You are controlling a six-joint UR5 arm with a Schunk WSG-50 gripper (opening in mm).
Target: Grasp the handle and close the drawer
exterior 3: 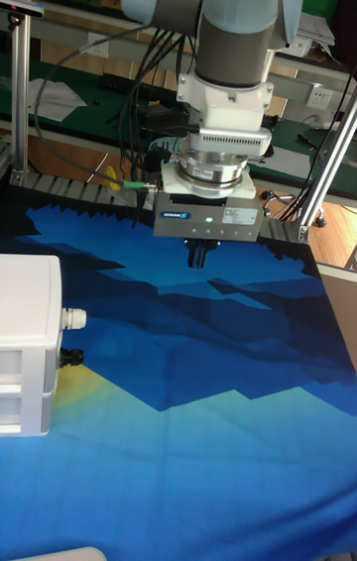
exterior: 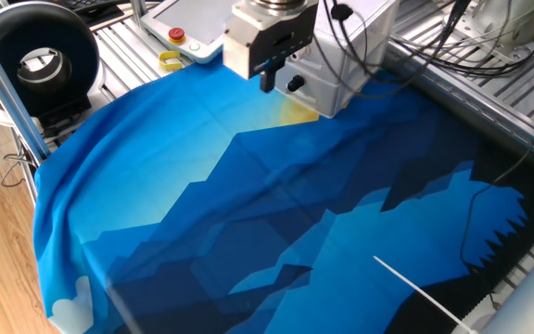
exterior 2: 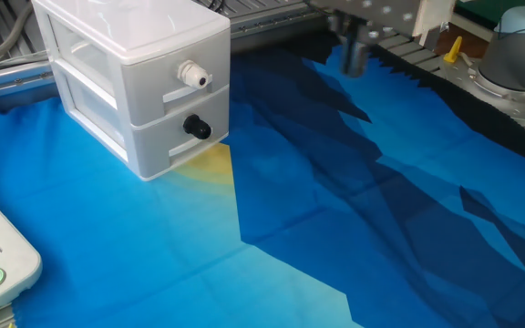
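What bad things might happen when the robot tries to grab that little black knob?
1. The black knob is tiny, and the white knob sits right above it, so the claw might catch the wrong one.
2. The claw hangs away from the cabinet with its fingers looking close together; it may bump the knob rather than close around it.
3. The cabinet stands on loose blue cloth, so a push might slide it.

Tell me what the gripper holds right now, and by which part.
Nothing is held. The gripper hangs in the air over the blue cloth, well apart from the white drawer's small round black knob, fingers close together with nothing between.
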